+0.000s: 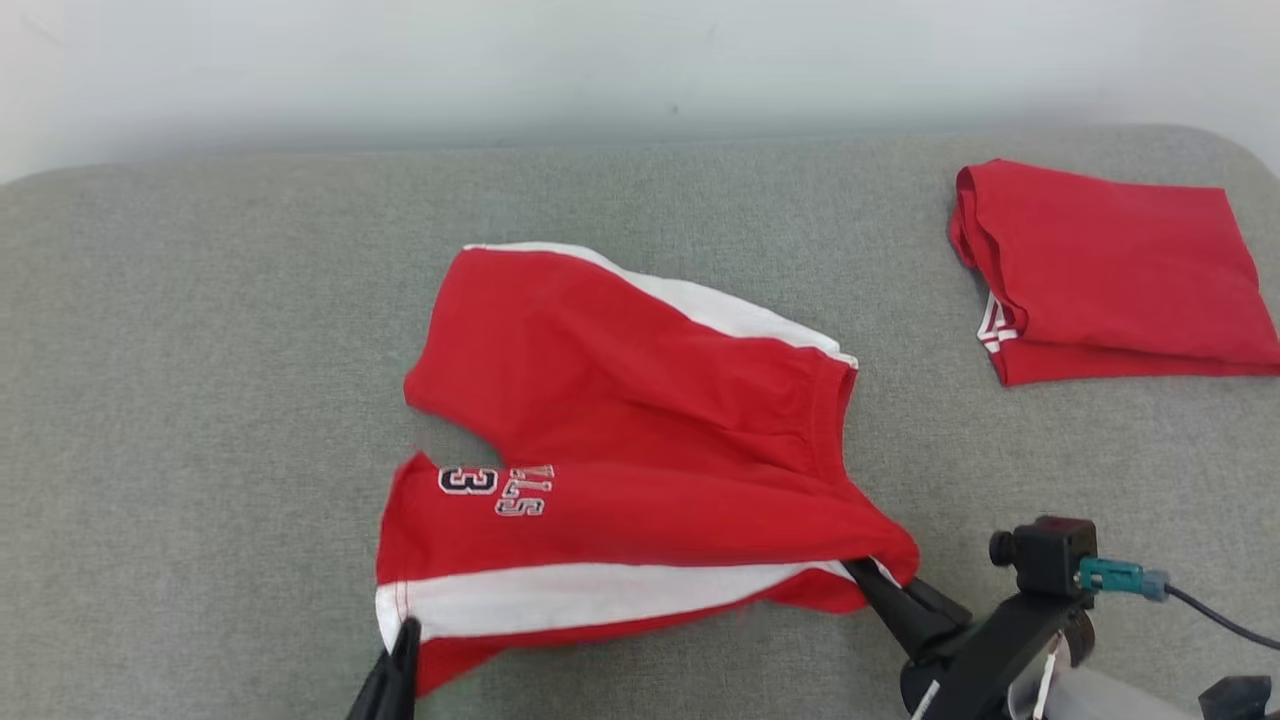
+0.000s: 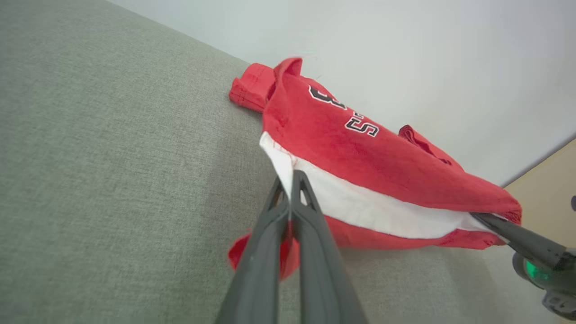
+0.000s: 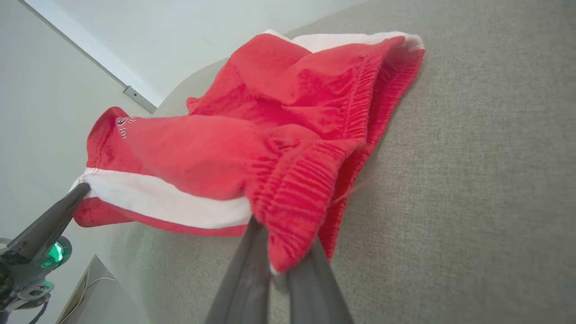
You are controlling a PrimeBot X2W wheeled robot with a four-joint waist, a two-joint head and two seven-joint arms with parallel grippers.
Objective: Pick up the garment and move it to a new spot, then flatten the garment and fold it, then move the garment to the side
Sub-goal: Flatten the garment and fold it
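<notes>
Two red garments on the grey fabric surface (image 1: 200, 350), two grippers.
Your left gripper (image 1: 405, 640) pinches a hem corner of the red white-striped shorts (image 1: 620, 430) mid-surface; your right gripper (image 1: 868, 578) clamps the waistband; the folded red garment (image 1: 1110, 270) lies far right.

A wide surface covered in grey woven fabric (image 1: 200, 400) lies across the scene, and its far corners are rounded. On this surface, near its far right corner, rests a folded red cloth (image 1: 1110, 270) with short white stripes at one edge. Behind the far edge of the surface stands a plain pale wall (image 1: 600, 60). Beyond the surface's side a beige patch (image 2: 549, 180) shows, perhaps the floor.
</notes>
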